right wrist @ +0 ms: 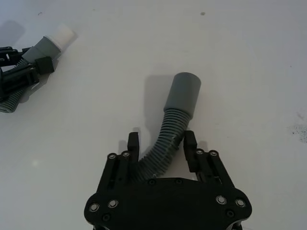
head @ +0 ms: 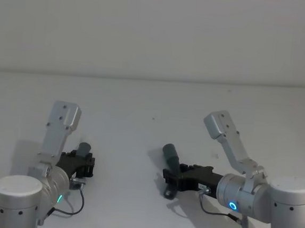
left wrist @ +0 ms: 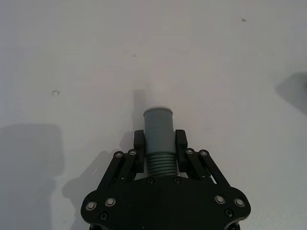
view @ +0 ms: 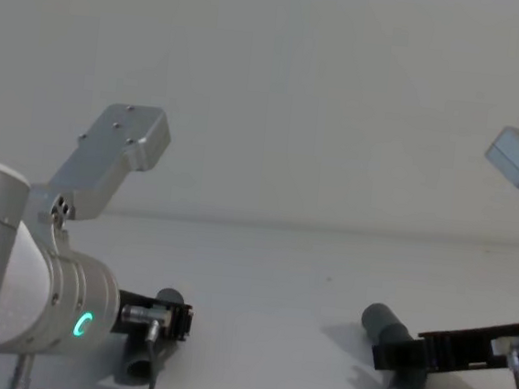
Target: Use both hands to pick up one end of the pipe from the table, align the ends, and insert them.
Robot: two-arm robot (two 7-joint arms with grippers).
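Left end effector (left wrist: 160,143): clamping the shorter pipe piece (left wrist: 159,139) where its smooth part meets the ribs, low over the surface (head: 142,108).
Right end effector (right wrist: 161,148): fingers straddling the longer pipe piece (right wrist: 175,115), grip unclear.

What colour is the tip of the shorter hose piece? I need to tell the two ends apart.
White, on the shorter hose piece in the left gripper; clearest in the right wrist view.

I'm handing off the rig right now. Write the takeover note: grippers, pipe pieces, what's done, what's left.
Left gripper: shut on the shorter pipe piece where its smooth part meets the ribs, white-tipped end pointing forward.
Right gripper: fingers either side of the longer pipe piece at its ribbed bend; firm contact unclear. Grey cuff points forward.
Both pieces sit low at the table, well apart.
Done: both grippers on the pieces.
Left: lift, align white tip with cuff, insert.
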